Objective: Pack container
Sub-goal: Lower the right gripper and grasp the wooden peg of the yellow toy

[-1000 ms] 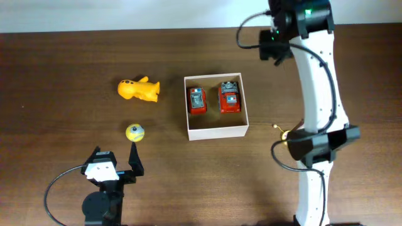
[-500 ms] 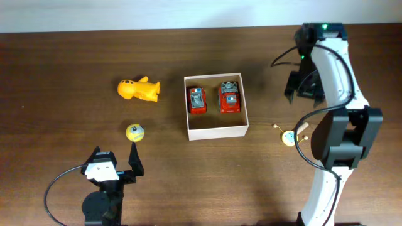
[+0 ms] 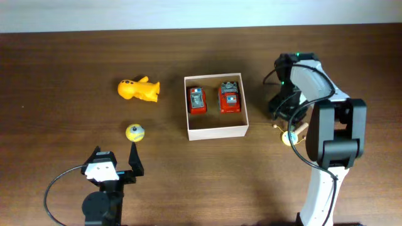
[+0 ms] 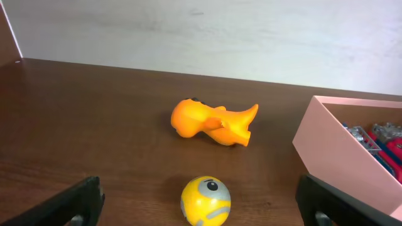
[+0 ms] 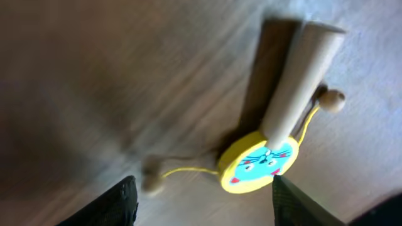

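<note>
Your right fingers [image 5: 119, 204] stand apart with nothing in them, poised over the drum [image 5: 260, 162], a small yellow disc on a wooden handle [image 5: 289, 81] with beads on strings. It lies on the desk [image 3: 75, 56] just right of the container [image 3: 217, 132], off its near right corner. In the wrist view the disc sits between the two tips and a little ahead. The handle runs away from them, so its long axis crosses the closing line, and a shift over it and then a drop should let you pinch it. The container, holding two red cars [image 3: 197, 100], lies to the left of that spot, so the carry goes left. Your left fingers [image 4: 75, 204] are spread wide and empty, facing the ball [image 4: 205, 201] and the orange toy [image 4: 213, 122] left of the container. That arm is nearer those two; the right is nearer the drum.
</note>
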`<state>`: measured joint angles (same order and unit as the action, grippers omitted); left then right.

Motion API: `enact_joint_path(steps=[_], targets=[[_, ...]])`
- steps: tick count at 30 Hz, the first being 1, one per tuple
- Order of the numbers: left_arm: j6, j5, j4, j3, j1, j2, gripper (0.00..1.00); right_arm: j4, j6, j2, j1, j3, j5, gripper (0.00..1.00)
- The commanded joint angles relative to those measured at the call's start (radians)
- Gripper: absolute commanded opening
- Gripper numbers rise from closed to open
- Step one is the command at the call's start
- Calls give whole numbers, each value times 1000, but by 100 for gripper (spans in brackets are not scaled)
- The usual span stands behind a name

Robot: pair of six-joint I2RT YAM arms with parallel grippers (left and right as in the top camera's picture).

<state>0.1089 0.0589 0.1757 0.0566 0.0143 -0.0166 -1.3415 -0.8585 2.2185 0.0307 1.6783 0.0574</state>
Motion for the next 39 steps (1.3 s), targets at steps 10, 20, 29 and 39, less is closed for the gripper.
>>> enact_joint_path(steps=[10, 20, 29, 39], targets=[[2, -11, -2, -6, -4, 3, 99, -5, 19, -132, 0, -58, 113, 63], [2, -11, -2, -6, -4, 3, 99, 56, 15, -138, -13, -152, 202, 63], [2, -11, -2, -6, -4, 3, 99, 278, 121, -138, -72, -273, 171, 62], [2, -11, -2, -6, -4, 3, 99, 437, 187, -138, -104, -289, 11, 62]])
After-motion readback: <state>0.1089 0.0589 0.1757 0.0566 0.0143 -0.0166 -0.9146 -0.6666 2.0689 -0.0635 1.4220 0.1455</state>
